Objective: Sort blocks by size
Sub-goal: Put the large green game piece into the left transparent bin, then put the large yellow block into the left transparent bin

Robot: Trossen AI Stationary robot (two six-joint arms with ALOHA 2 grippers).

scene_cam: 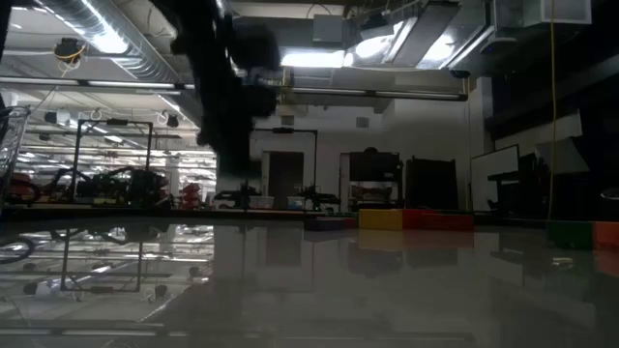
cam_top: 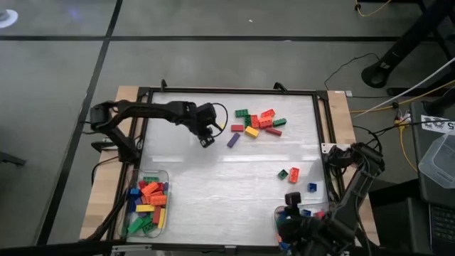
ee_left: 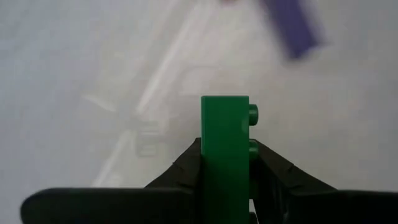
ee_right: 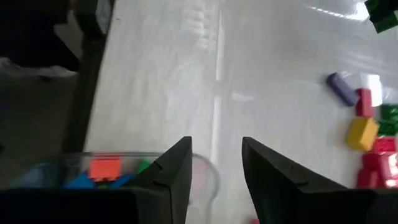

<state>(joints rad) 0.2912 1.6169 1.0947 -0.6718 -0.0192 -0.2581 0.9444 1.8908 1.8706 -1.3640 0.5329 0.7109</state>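
Observation:
My left gripper (cam_top: 207,140) hangs over the table's middle left, shut on a green block (ee_left: 225,146). A purple block (cam_top: 233,139) lies just to its right, beside a pile of red, green, yellow and orange blocks (cam_top: 257,121). Three more blocks, green (cam_top: 283,173), orange (cam_top: 293,174) and blue (cam_top: 311,187), lie loose at the right. My right gripper (ee_right: 215,180) stands open and empty at the near right, by a clear tray (cam_top: 307,213) of small blocks. A second clear tray (cam_top: 146,206) at the near left holds many larger blocks. My left gripper pinches the green block between its two fingers (ee_left: 186,168), one on the block's smooth face and one on its studded face (ee_left: 251,149). The fingers slant steeply down from above. The block's free end (ee_left: 225,106) juts beyond the fingertips, above the white table top.
A black frame (cam_top: 320,121) borders the white table top, with wooden strips outside it. Cables trail off the far right corner (cam_top: 398,107). Bare table lies between the pile and the two near trays (cam_top: 220,192). In the low view, my left arm (scene_cam: 227,87) shows dark.

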